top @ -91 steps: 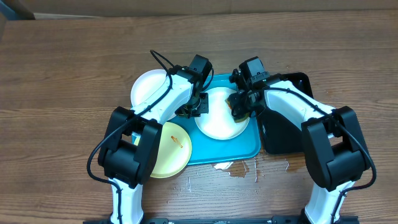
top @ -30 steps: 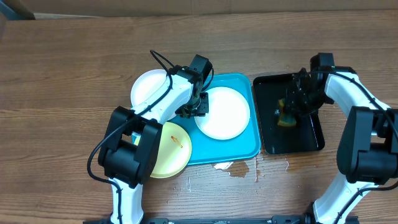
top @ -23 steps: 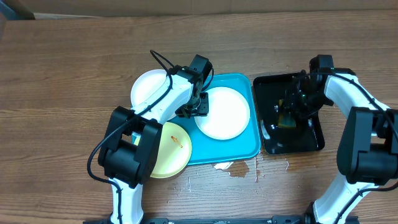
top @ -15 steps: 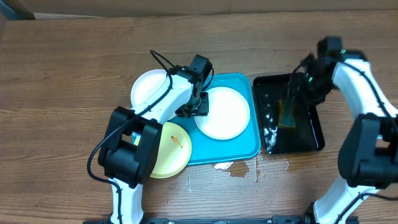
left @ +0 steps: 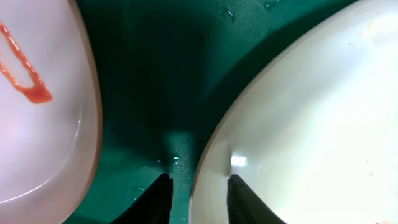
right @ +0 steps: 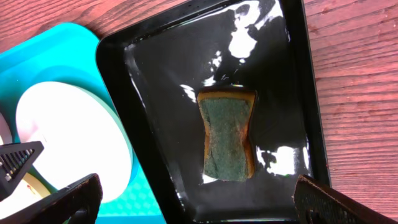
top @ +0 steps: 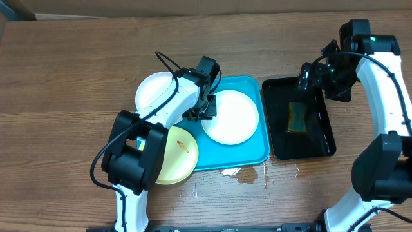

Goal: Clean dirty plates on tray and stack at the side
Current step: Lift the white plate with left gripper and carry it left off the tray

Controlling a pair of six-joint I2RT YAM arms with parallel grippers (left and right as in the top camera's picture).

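Overhead — three plates [top: 230, 116], two trays [top: 256, 153].

overhead top-down, wrists downward, sharing tray [top: 257, 153]

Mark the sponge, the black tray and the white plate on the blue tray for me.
sponge [right: 227, 134], right wrist view, green top face
black tray [right: 158, 118], right wrist view, bare wet floor
white plate [top: 230, 117], overhead view, middle of its face

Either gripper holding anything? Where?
Left gripper straddles the rim of the white plate on the tray; firm grip cannot be told. Right gripper open, empty; sponge lies in black tray.
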